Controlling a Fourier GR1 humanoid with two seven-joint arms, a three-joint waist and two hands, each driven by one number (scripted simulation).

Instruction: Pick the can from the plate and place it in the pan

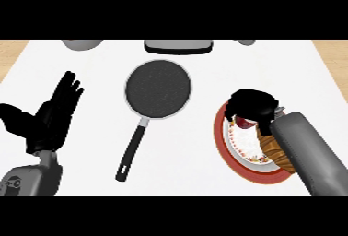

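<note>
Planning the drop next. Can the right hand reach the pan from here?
Probably yes: the right hand is curled round the can over the plate, and bare counter lies between it and the pan.

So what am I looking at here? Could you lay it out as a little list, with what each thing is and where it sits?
surface: white counter
pan: dark pan at centre, nothing in it, its handle toward the robot
plate: red-rimmed plate at right, partly hidden by the forearm
can: red can on the plate, mostly hidden
other food: croissant on the plate
right robot hand: curled over the can
left robot hand: open, resting at left, fingers up
far edge: grey items, cut off
</note>
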